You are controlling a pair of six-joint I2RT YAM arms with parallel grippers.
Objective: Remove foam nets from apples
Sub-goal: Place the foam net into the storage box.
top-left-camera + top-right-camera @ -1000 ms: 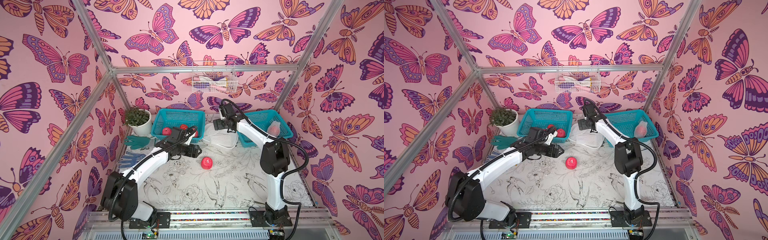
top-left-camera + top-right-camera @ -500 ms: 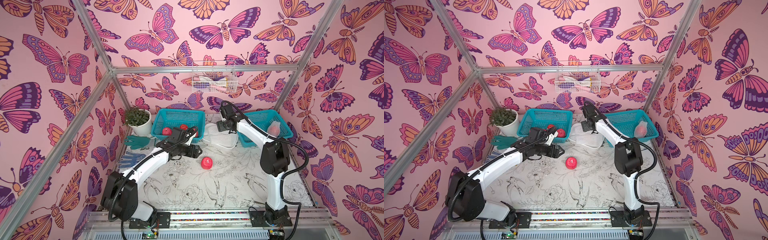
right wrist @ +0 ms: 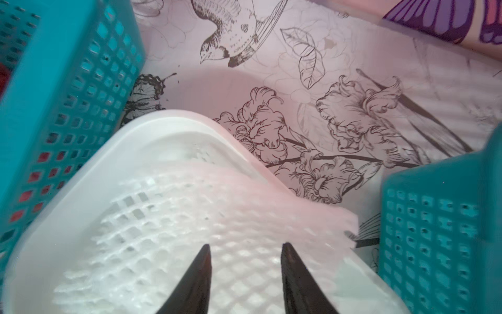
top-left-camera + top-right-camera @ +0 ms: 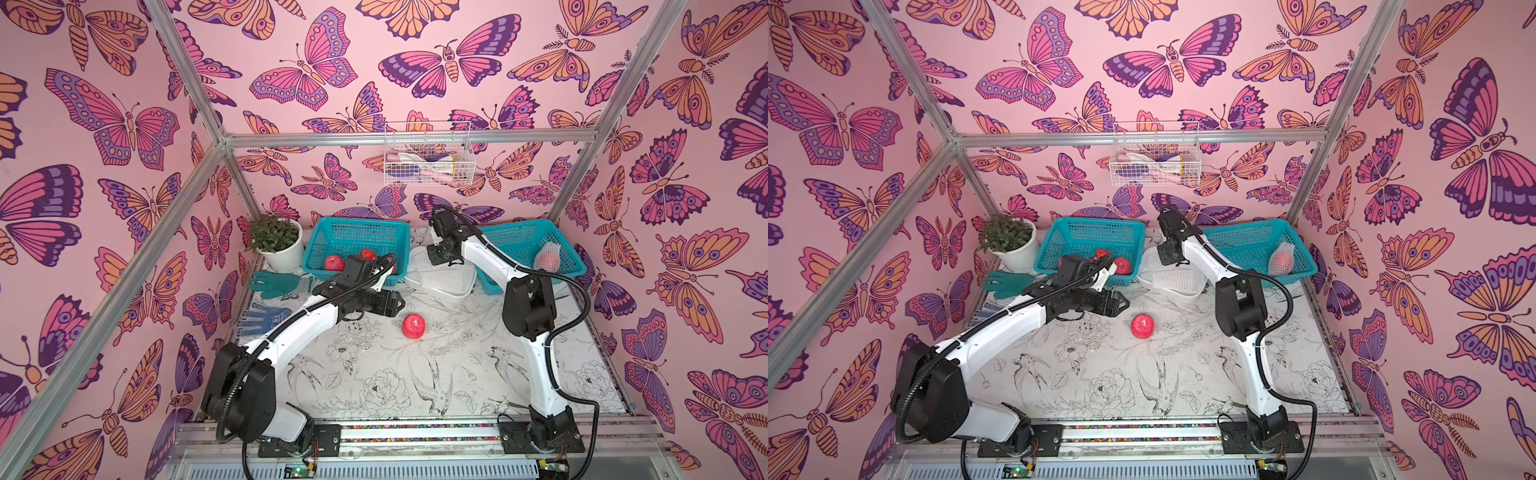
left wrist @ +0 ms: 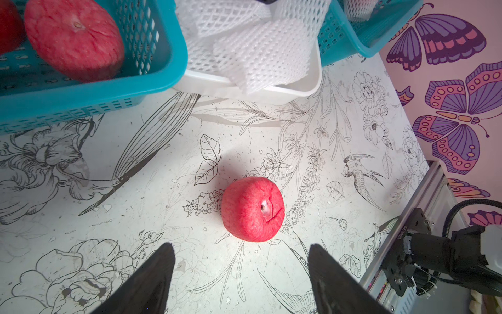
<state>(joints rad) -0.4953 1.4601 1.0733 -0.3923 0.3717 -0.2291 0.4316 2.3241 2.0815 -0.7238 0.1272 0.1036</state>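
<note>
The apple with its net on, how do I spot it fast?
At the back of the flower-printed table stand two teal plastic baskets. The teal basket beside the right arm holds a single round apple. Only it wears a white foam mesh sleeve; the other red apples are bare.

Both top views bright, even diffuse light from overhead, pink cast off the walls, sharp throughout. Faint soft shadows under the arms on the table [image 4: 415, 374]. Left wrist view sharp, edges bowed by the wide lens; bare apple [image 5: 252, 209] throws a soft pinkish shadow; left claw [image 5: 241, 250] fingers underexposed, near-black. Right wrist view smeared with blur: foam nets [image 3: 203, 231], white tub [image 3: 89, 190], teal baskets [image 3: 68, 108] all soft, table print farther off crisper, right claw [image 3: 245, 248] fingers dark
</note>
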